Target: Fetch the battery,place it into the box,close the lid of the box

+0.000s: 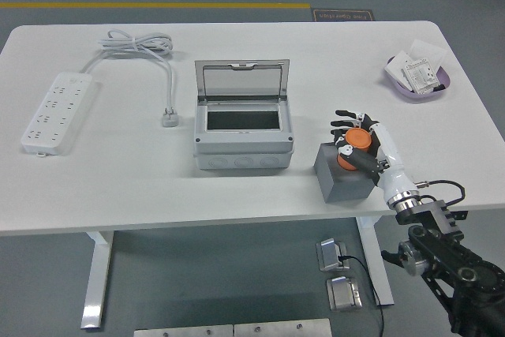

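An orange battery [354, 146] sits on top of a grey block [342, 177] near the table's front right. My right hand [350, 141] wraps around the battery, black fingers on its far side and thumb [362, 161] on the near side. The grey box [243, 128] stands in the middle of the table, its clear lid [242, 80] tilted up and back, the dark inside showing. The box lies to the left of the block. My left hand does not appear.
A white power strip [57, 111] with coiled cable and plug [170, 118] lies at the left. A purple bowl [417, 75] holding small packets sits at the far right. The table's front edge [237, 222] runs just below the block.
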You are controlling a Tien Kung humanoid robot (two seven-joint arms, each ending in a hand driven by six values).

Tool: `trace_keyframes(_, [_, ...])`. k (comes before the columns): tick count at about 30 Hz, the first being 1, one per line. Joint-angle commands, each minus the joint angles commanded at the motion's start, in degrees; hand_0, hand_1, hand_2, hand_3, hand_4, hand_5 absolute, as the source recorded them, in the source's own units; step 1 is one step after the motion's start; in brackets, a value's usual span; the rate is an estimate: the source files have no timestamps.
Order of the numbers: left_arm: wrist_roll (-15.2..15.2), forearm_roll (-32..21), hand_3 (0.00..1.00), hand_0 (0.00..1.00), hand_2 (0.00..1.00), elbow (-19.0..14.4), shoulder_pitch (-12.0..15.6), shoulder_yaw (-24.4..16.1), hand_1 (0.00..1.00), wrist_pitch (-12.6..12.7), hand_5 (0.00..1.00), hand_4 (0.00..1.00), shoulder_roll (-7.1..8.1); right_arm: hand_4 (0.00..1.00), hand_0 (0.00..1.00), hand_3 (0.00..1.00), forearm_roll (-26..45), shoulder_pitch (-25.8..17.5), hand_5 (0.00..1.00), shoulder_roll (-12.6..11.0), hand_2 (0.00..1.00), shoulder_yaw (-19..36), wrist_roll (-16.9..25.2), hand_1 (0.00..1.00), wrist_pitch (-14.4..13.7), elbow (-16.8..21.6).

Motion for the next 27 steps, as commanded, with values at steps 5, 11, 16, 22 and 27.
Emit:
trace_keyframes(5, [-0.20, -0.45, 0.617, 0.624, 0.630, -0.02, -0.07, 0.44, 0.676, 0.03, 0.176, 0.659, 0.19, 0.002, 0.440, 0.645, 0.10, 0.27, 0.002, 0.15, 0.590, -0.25, 0.16, 0.512, -0.55, -0.13])
trace_keyframes(11, [-0.19, -0.53, 0.618, 0.624, 0.632, -0.02, 0.01, 0.51, 0.676, 0.00, 0.176, 0.660, 0.29, 0.002, 0.412, 0.641, -0.15, 0.61, 0.002, 0.23, 0.590, -0.51, 0.09, 0.503, -0.90, -0.33])
trace_keyframes(16, [-0.25, -0.71, 0.619, 0.624, 0.634, 0.00, 0.02, 0.67, 0.676, 0.03, 0.176, 0.663, 0.42, 0.002, 0.260, 0.628, -0.63, 0.61, 0.002, 0.22, 0.587, -0.61, -0.27, 0.397, -0.77, -0.43])
trace_keyframes(22, [-0.31, -0.97, 0.619, 0.624, 0.634, 0.01, 0.03, 0.84, 0.676, 0.05, 0.176, 0.663, 0.55, 0.002, 0.260, 0.628, -1.26, 0.63, 0.002, 0.15, 0.587, -0.59, -1.13, 0.397, -0.31, -0.40])
trace_keyframes(27, [-0.29, -0.95, 0.618, 0.625, 0.633, 0.01, 0.02, 0.83, 0.676, 0.08, 0.180, 0.665, 0.54, 0.002, 0.134, 0.611, -1.33, 0.88, 0.002, 0.05, 0.570, -0.59, -1.36, 0.279, -0.34, -0.35])
